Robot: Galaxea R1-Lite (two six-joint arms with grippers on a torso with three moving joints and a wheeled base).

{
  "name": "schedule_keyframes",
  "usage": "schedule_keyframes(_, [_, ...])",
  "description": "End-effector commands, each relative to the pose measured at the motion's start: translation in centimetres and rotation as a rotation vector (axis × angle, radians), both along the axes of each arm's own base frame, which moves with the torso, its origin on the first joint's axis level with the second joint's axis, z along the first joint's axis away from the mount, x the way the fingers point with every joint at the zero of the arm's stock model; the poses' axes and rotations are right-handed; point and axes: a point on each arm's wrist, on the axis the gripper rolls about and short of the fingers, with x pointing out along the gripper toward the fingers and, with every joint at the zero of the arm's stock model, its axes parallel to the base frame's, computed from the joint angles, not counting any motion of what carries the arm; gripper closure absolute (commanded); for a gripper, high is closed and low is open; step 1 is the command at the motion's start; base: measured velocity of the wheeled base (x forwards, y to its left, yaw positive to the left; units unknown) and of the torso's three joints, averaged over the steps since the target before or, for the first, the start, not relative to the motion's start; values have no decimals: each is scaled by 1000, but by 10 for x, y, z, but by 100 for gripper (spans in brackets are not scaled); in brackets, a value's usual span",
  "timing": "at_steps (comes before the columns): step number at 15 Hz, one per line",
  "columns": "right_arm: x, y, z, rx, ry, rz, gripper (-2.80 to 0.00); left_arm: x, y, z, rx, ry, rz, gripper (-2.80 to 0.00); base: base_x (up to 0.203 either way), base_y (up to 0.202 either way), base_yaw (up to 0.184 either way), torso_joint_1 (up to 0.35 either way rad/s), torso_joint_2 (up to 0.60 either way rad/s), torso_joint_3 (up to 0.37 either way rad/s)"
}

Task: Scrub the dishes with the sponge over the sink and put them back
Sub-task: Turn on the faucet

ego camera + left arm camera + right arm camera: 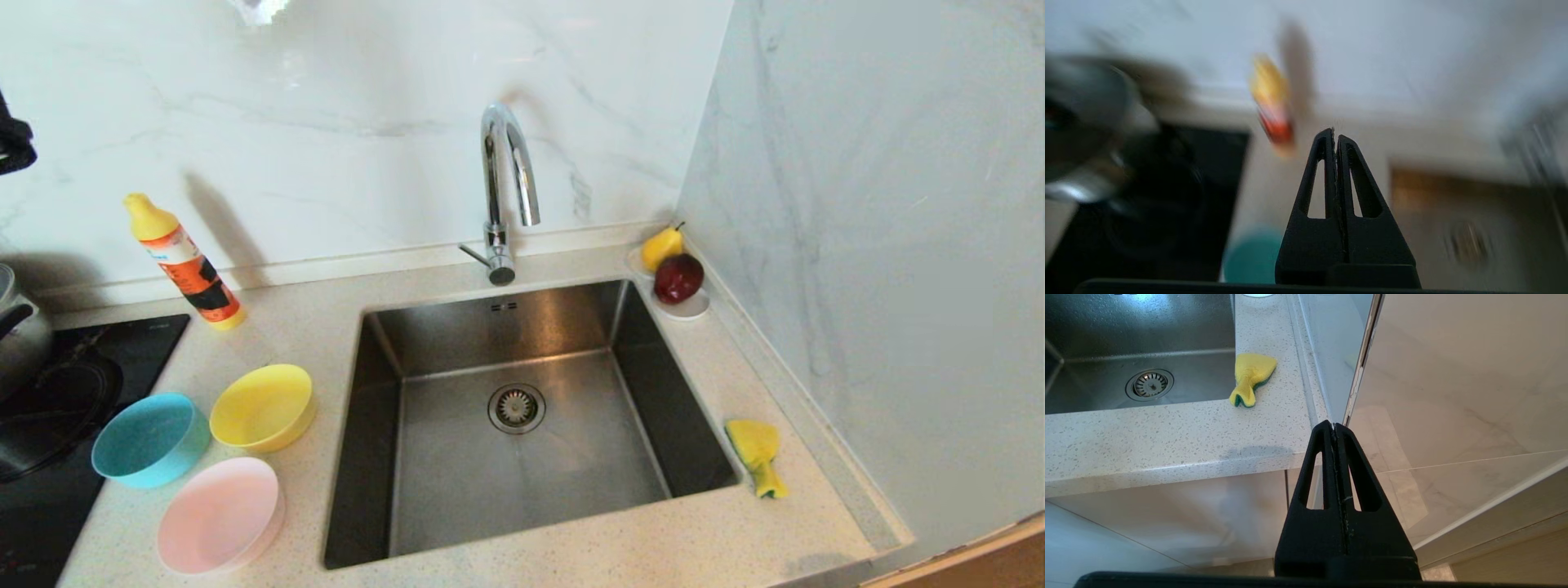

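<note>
**Bowls and sponge on the counter, both tools pinched shut**

Bowls number three, clustered on the counter (pixel 522 555) between the sink's left rim and the black hob (pixel 49 425): one yellow bowl (pixel 263 407) nearest the sink (pixel 522 425), one light blue bowl (pixel 151 439) just left of it, one pale pink bowl (pixel 220 514) toward the front edge. One sponge (pixel 758 454), crumpled, lies by the sink's right rim. One bottle (pixel 184 261), one tap (pixel 506 188) and one saucer (pixel 686 306) with two fruits stand along the back edge.

The left tool (pixel 1336 136), fingers pressed together and empty, hangs above the hob side, apart from the bowls. The right tool (pixel 1334 428), likewise closed on nothing, is held up in front of the counter's front edge, well apart from the sponge.
</note>
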Motion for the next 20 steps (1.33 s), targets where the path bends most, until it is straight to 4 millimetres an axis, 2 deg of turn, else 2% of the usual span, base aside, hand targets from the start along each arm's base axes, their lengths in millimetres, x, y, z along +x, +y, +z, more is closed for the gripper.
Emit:
schedule_keyframes(1, [0,0,0,-1,1,1,0,-77,-19,-24,46,30,-148,0,0,0,0,0,0,0])
schedule_keyframes(4, [0,0,0,-1,1,1,0,-142,-34,-98,140,133,-247,0,0,0,0,0,0,0])
schedule_keyframes(7, [0,0,0,-1,1,1,0,-197,-45,-169,198,129,-324,0,0,0,0,0,0,0])
schedule_keyframes(9, [0,0,0,-1,1,0,0,-219,-47,-212,225,110,-356,0,0,0,0,0,0,0])
schedule_keyframes(12, [0,0,0,-1,2,0,0,-224,-44,-274,188,131,-310,0,0,0,0,0,0,0])
schedule_keyframes(14, [0,0,0,-1,0,1,0,-231,-43,-293,183,31,-281,0,0,0,0,0,0,0])
schedule_keyframes(16, [0,0,0,-1,1,0,0,-231,-42,-302,127,5,-255,0,0,0,0,0,0,0])
schedule_keyframes(20, [0,0,0,-1,1,1,0,-228,-42,-305,109,-2,-252,0,0,0,0,0,0,0])
